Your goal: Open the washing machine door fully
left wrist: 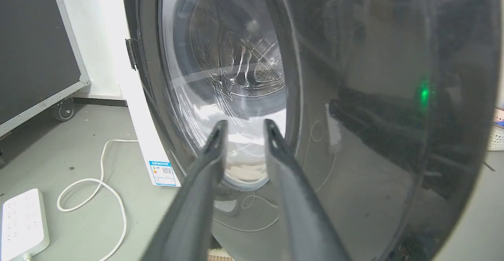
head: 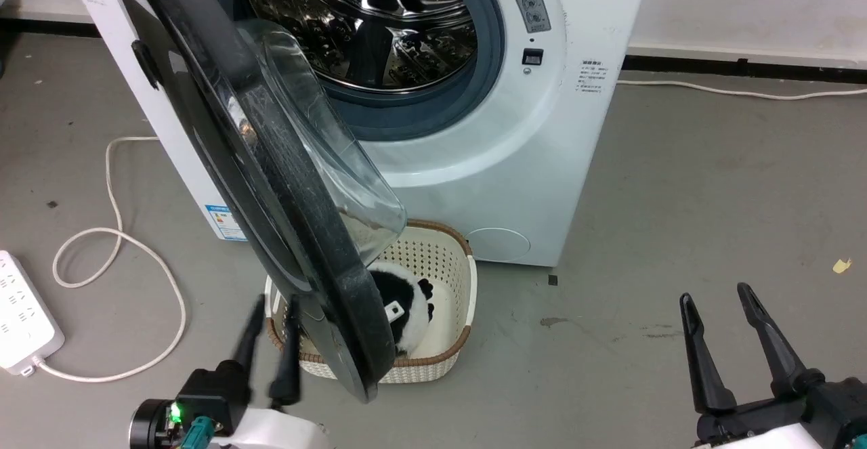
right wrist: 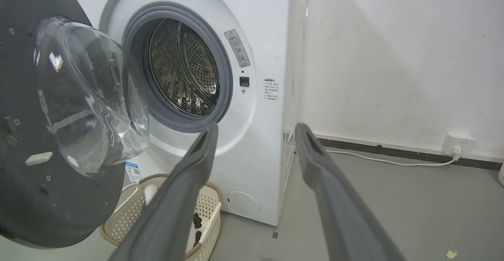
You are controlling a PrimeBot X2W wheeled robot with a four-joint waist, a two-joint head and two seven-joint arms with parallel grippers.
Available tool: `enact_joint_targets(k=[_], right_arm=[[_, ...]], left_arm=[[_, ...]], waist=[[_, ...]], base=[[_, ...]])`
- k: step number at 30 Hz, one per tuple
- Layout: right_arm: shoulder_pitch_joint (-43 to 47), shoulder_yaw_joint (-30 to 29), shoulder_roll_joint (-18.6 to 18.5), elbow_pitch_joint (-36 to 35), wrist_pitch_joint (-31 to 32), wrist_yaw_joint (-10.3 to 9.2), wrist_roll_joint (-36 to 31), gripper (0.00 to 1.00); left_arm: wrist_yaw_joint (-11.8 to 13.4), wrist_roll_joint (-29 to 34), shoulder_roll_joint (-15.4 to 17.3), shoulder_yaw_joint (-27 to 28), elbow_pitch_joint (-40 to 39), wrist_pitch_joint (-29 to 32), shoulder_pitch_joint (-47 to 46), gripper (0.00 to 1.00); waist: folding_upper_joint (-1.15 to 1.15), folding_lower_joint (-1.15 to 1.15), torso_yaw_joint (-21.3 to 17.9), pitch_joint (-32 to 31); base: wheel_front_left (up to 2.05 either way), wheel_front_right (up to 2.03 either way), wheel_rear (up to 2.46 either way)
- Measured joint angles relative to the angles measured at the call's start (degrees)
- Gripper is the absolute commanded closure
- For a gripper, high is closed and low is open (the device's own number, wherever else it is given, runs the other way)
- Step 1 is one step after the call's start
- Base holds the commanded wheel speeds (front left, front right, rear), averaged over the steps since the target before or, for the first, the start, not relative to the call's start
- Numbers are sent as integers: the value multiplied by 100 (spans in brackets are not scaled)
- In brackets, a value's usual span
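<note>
Looking heavy, rigid, slick, the door [head: 203, 137] wants pushing at its rim; left gripper [head: 276, 300] and right gripper [head: 714, 292] gape empty.

The washing machine door [head: 305, 232] is a glossy black ring round clear glass. Behind it, the machine body [head: 542, 164] is white, the drum rim [head: 489, 36] grey-blue, the drum [head: 379, 22] perforated steel. Under the door, a cream basket [head: 450, 259], hole-dotted and brown-rimmed, holds a black-and-white plush toy [head: 406, 307].
</note>
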Motion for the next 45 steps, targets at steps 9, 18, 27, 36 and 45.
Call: enact_joint_targets(k=[9, 18, 27, 36, 45], right_arm=[[-17, -10, 4, 0, 0, 0, 24, 0], [-25, -40, 9, 11, 0, 0, 100, 0], [-35, -60, 10, 40, 0, 0, 201, 0], [-47, -97, 10, 104, 0, 0, 244, 0], [-87, -81, 12, 157, -1, 0, 252, 0]], left_arm=[[112, -582, -8, 243, -485, 1, -26, 100], [528, -584, 0, 835, -2313, -5, -848, 100], [358, -49, 0, -3, -3129, 264, -1294, 100], [171, 126, -4, -1478, -2786, 1099, -875, 100], [277, -44, -7, -2239, -1651, 1483, -488, 100]], waist=[[0, 0, 8, -22], [0, 0, 35, -91], [0, 0, 57, -112], [0, 0, 36, -52], [0, 0, 25, -11]], base=[[0, 0, 0], [0, 0, 0], [0, 0, 0], [0, 0, 0], [0, 0, 0]])
